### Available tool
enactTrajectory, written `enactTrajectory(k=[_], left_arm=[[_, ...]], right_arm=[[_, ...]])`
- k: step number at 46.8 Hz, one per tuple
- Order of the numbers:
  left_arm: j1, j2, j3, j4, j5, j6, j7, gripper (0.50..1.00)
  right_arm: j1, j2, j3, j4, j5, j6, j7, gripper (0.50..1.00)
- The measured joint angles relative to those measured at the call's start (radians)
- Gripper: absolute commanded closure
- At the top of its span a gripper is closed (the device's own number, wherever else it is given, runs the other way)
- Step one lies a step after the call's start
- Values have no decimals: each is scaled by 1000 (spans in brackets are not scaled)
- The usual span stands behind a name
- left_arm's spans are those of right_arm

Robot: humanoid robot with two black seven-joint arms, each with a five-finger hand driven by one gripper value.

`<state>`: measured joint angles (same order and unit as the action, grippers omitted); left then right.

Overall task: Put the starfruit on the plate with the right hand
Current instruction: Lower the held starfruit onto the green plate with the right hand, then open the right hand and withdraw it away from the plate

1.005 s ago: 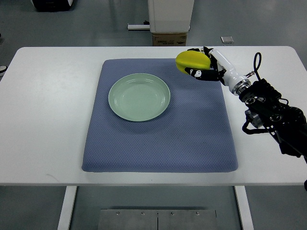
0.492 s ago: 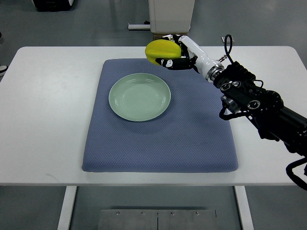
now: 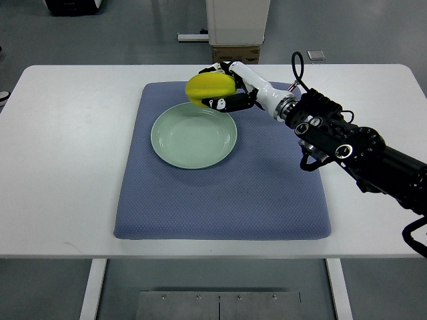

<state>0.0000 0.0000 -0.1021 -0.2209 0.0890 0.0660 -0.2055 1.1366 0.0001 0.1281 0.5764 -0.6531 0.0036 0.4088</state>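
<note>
Fingers (image 3: 230, 102) of my right hand (image 3: 230, 85) are curled around the smooth yellow starfruit (image 3: 209, 89), gripping it above the far rim of the round pale green plate (image 3: 193, 135). That plate holds nothing and sits on the blue-grey quilted mat (image 3: 267, 193) covering the white tabletop (image 3: 67, 167). My hand hides the fruit's right end. Its long axis runs roughly left-right, parallel to the plate's far edge.

I have just one view, looking steeply down from the robot's side. It sits far enough back to take in most of the white tabletop (image 3: 73, 167), the floor beyond its far edge, and the blue mat (image 3: 220, 200) near the centre.
</note>
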Motion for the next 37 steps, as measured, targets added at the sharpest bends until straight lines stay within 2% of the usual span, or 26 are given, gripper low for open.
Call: enactTrajectory(k=[12, 32, 33, 36, 37], left_arm=[[-1, 0, 0, 0, 0, 0, 0, 500], [-1, 0, 0, 0, 0, 0, 0, 500], [-1, 0, 0, 0, 0, 0, 0, 500], [-1, 0, 0, 0, 0, 0, 0, 500], [-1, 0, 0, 0, 0, 0, 0, 500]], right_arm=[[-17, 0, -18, 71, 1, 4, -23, 1000], [-27, 0, -134, 77, 1, 10, -74, 1000], [-27, 0, -134, 77, 1, 9, -76, 992], [-27, 0, -134, 77, 1, 8, -82, 815], [-27, 0, -134, 77, 1, 7, -84, 738]])
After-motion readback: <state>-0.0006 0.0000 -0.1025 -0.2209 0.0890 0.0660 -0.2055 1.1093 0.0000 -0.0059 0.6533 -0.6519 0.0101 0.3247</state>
